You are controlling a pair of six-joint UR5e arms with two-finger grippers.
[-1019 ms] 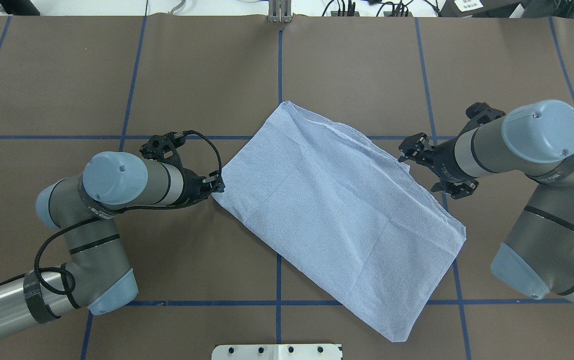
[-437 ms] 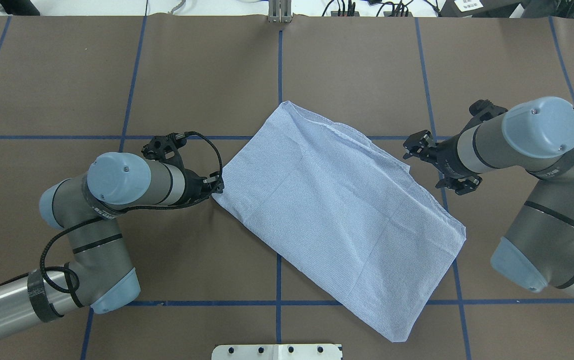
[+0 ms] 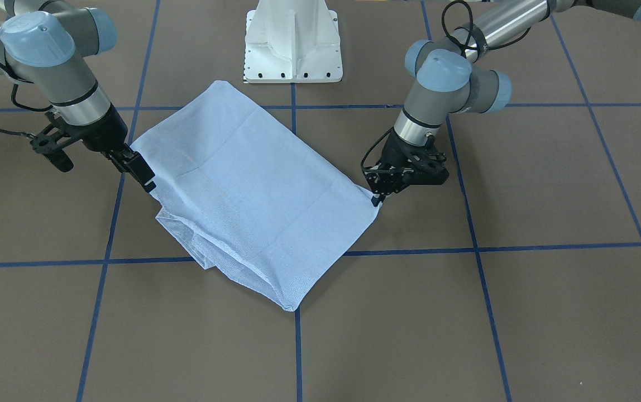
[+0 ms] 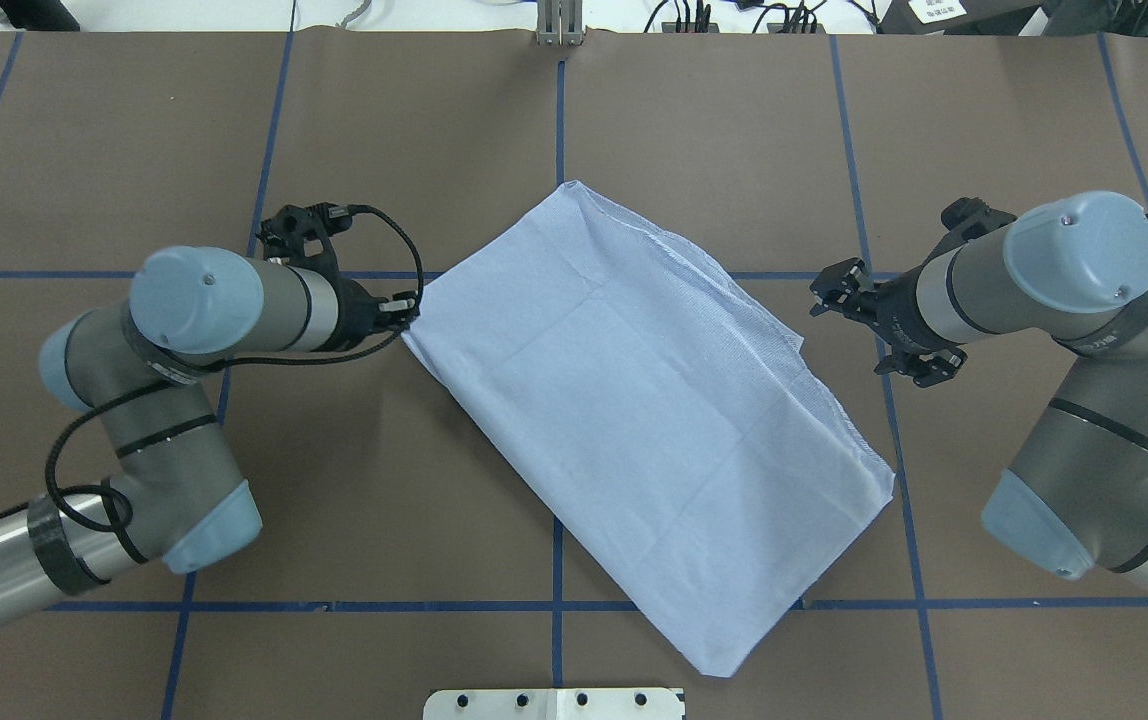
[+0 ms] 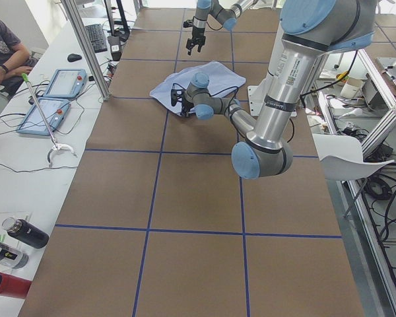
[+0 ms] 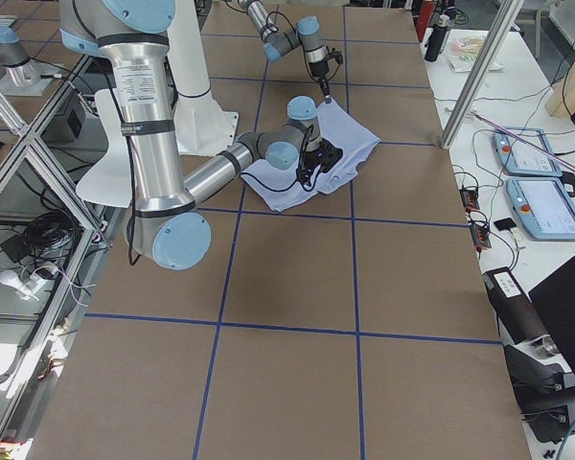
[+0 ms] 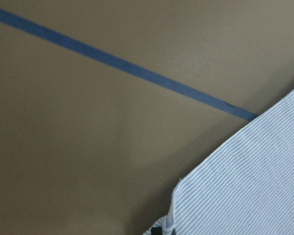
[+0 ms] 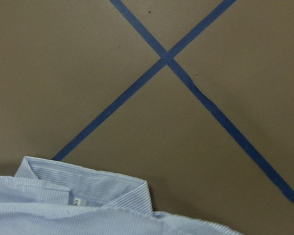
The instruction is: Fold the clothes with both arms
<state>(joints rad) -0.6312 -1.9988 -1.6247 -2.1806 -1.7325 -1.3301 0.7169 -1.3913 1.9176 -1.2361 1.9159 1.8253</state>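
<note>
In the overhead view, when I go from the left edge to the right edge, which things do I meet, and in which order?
left arm → left hand → shirt → right hand → right arm

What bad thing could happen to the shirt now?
Only the left pincer grips the shirt, at one corner, so a pull might drag it or undo the fold. The right pincer hangs open beside the loose layered edge and might grab just one layer.
</note>
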